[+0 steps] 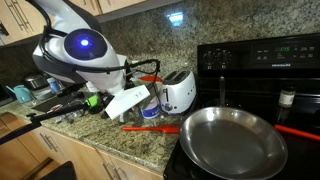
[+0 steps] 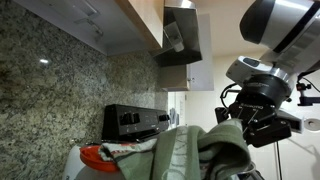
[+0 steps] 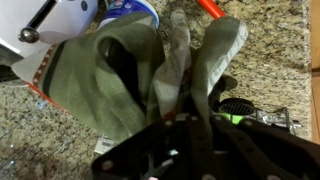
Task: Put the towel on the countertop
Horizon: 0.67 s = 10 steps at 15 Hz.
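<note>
An olive-green towel [image 3: 140,70] with a paler stripe hangs in folds from my gripper [image 3: 188,125] in the wrist view. The dark fingers are shut on its top edge. Below it lies the speckled granite countertop [image 3: 275,60]. In an exterior view the towel [image 2: 190,150] fills the foreground, and the gripper [image 2: 255,128] sits right behind its upper fold. In an exterior view the arm [image 1: 85,50] leans over the countertop [image 1: 130,142] beside the toaster, and I cannot make out the towel there.
A white toaster [image 1: 178,92] stands on the counter next to the black stove [image 1: 262,60]. A steel frying pan [image 1: 232,140] sits on the stove. A red utensil [image 1: 150,128] and a blue-lidded tub [image 1: 150,112] lie by the toaster. Clutter sits near the sink [image 1: 40,90].
</note>
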Available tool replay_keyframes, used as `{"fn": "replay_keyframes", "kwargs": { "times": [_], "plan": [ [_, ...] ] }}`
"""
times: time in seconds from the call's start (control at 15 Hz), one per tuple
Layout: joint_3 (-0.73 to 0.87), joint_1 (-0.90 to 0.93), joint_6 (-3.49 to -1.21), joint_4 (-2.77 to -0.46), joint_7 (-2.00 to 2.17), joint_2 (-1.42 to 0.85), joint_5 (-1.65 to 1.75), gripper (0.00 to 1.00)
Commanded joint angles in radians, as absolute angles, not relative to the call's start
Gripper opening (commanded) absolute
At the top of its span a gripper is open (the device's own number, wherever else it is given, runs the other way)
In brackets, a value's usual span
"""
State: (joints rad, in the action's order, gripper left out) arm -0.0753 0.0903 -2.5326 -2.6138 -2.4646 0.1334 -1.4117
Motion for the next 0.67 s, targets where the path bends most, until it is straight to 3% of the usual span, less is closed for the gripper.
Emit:
{"fn": "replay_keyframes", "kwargs": {
  "times": [0.0,0.6],
  "plan": [
    [-0.085,0.092,-2.528,-2.621,-2.476,0.154,-1.42,0.01],
    [-0.13,0.123,-2.551,-2.636,-2.528,0.179,-1.446,0.01]
  ]
}}
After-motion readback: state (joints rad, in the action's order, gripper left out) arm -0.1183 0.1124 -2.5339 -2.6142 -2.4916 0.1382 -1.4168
